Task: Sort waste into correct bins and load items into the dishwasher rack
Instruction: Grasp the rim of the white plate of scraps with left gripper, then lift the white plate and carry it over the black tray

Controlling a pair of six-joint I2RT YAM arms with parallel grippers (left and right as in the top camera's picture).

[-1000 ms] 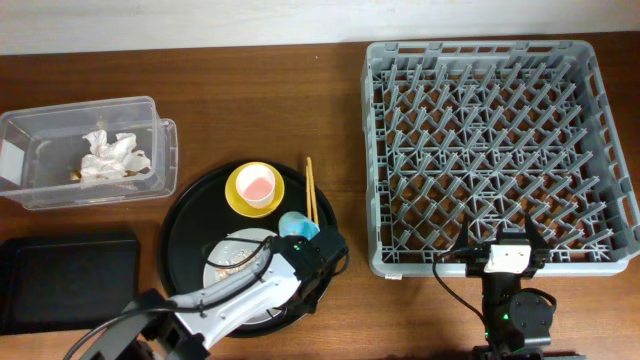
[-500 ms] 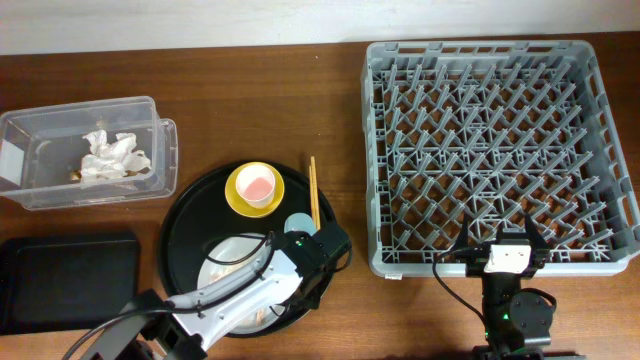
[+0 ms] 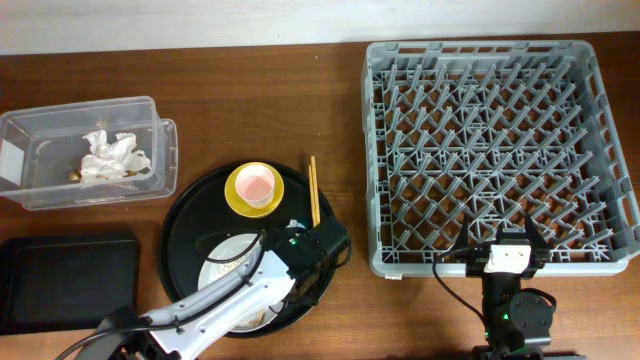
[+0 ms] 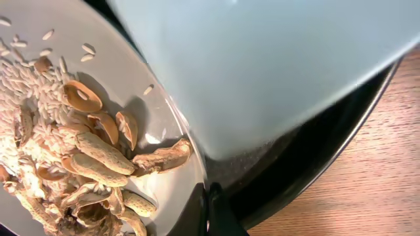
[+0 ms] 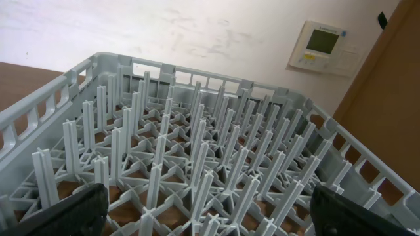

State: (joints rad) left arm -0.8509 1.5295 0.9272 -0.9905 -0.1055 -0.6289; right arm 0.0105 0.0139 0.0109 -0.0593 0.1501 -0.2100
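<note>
One white plate sits rim-pinched in the left hand [image 4: 209, 196].

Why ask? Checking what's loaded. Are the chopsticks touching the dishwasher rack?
Apart. The overhead view shows the chopsticks lying across the round black tray's rim, with table showing between them and the dishwasher rack.

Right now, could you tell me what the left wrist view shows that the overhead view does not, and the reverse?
Only the left wrist: peanut shells and rice grains on the plate, with the light blue cup close up. Only the overhead: dishwasher rack, clear box holding tissue, flat black tray, yellow bowl, pink cup, chopsticks. Both: the plate and the round black tray.
</note>
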